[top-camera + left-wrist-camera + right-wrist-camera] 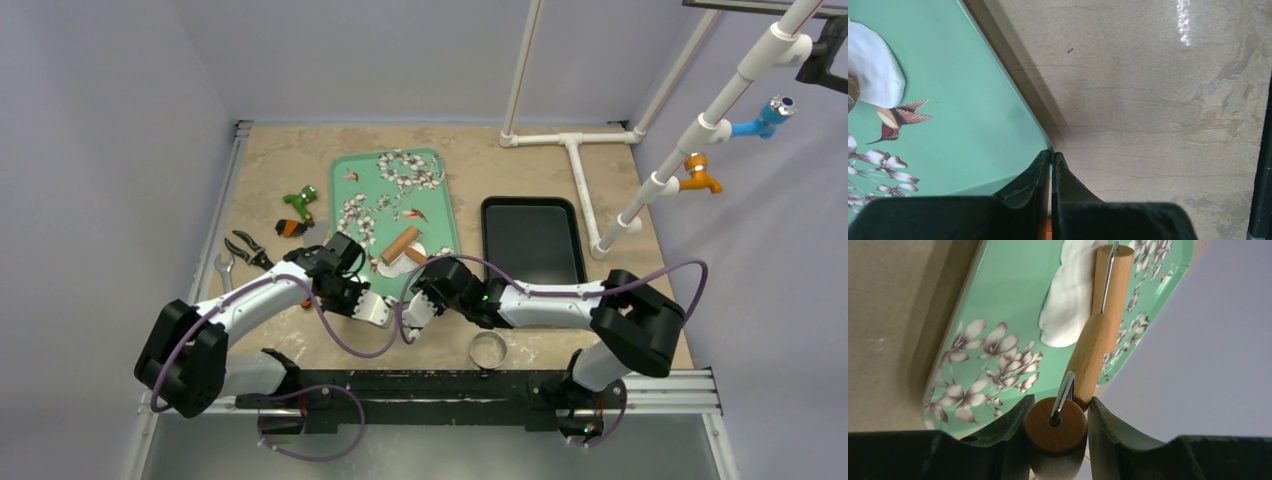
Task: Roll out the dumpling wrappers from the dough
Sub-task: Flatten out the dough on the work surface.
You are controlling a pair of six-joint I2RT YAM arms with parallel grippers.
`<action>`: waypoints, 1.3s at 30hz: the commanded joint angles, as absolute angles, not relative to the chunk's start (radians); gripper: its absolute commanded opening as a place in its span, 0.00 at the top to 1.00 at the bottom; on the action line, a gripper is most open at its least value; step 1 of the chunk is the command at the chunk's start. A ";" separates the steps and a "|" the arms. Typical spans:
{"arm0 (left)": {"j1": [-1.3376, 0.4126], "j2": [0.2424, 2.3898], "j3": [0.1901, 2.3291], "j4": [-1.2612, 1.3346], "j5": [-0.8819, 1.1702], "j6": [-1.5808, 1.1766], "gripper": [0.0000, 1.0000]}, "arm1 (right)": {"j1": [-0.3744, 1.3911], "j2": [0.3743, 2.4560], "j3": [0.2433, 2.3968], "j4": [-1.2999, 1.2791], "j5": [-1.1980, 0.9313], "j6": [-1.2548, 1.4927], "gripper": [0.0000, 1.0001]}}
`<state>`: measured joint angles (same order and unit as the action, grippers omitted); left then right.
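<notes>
The dough [1068, 305] lies as a flattened white patch on the green flowered tray [998, 300], near the tray's front end [395, 160]. A wooden rolling pin [1108, 285] with a wooden handle rests its far roller on the dough [418, 254]. My right gripper [1060, 402] is shut on the tool's near wooden roller, one finger on each side of it. At the tray's near corner [998, 125], my left gripper [1052, 153] is shut with its tips right at the rim. The dough's edge [873, 70] shows at that view's upper left. No finished dumpling wrappers are in view.
A black tray [532, 240] sits right of the green one. A metal ring cutter [487, 350] lies near the front edge. Pliers [245, 248], a wrench [222, 270] and a green tool [300, 203] lie at left. A white pipe frame [575, 150] stands back right.
</notes>
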<state>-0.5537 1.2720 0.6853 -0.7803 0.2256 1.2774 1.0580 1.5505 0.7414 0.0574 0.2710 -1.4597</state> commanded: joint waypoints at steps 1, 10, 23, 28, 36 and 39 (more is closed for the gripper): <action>-0.572 1.267 0.669 -0.810 0.296 1.275 1.00 | 1.058 1.477 0.626 -0.270 0.208 -1.383 1.00; -0.571 1.277 0.675 -0.807 0.293 1.274 1.00 | 1.068 1.468 0.621 -0.314 0.229 -1.371 1.00; -0.571 1.259 0.659 -0.787 0.294 1.294 1.00 | 1.088 1.358 0.571 -0.305 0.174 -1.428 1.00; -0.571 1.255 0.645 -0.774 0.286 1.312 1.00 | 1.092 1.219 0.579 -0.423 0.105 -1.435 1.00; -0.572 1.247 0.628 -0.762 0.285 1.313 1.00 | 1.092 1.436 0.661 -0.320 0.136 -1.531 1.00; -0.571 1.242 0.626 -0.763 0.286 1.316 1.00 | 1.092 1.466 0.709 -0.356 0.153 -1.502 1.00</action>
<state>-0.5652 1.2415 0.6563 -0.7486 0.2317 1.2877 1.0863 1.3632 0.6876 -0.2020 0.2413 -1.4670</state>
